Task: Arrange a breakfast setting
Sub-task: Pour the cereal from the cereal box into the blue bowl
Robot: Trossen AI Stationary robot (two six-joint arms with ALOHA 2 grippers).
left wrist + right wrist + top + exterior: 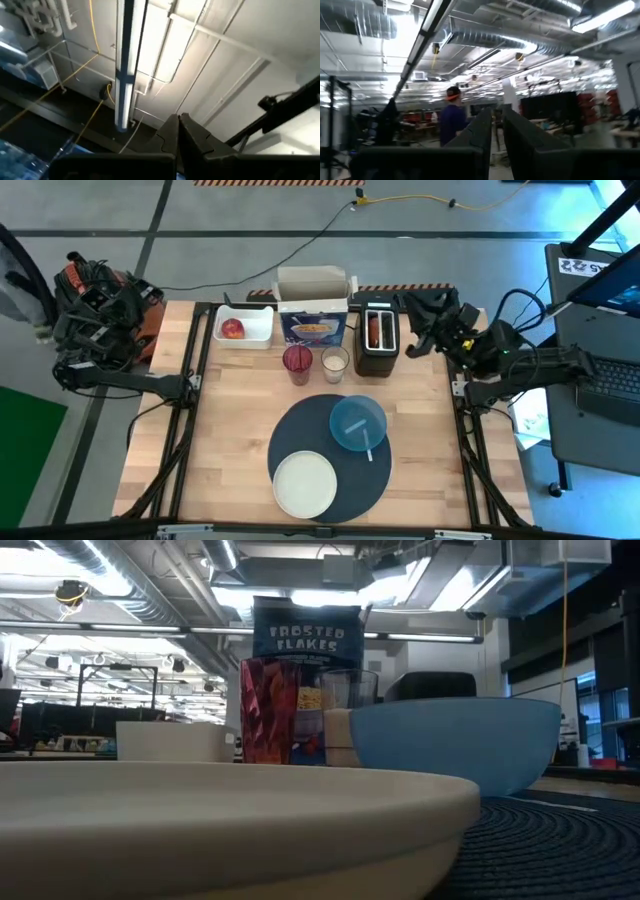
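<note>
A round dark placemat (300,435) lies on the near middle of the table. On it stand a light-blue bowl (357,423) with a thin spoon (368,445) leaning over its near rim, and a white plate (305,483). A red apple (232,329) lies in a white tray at the far side. A brown piece of bread sits down inside the black toaster (377,350). My left gripper (179,127) is shut and points up at the ceiling, off the table's left edge. My right gripper (497,130) is raised at the far right, its fingers a narrow gap apart with nothing between them.
A Frosted Flakes box (314,320), a red cup (297,362) and a clear glass (334,363) stand in the far middle. Bare wood lies to the left and right of the placemat. A person shows far off in the room (451,117).
</note>
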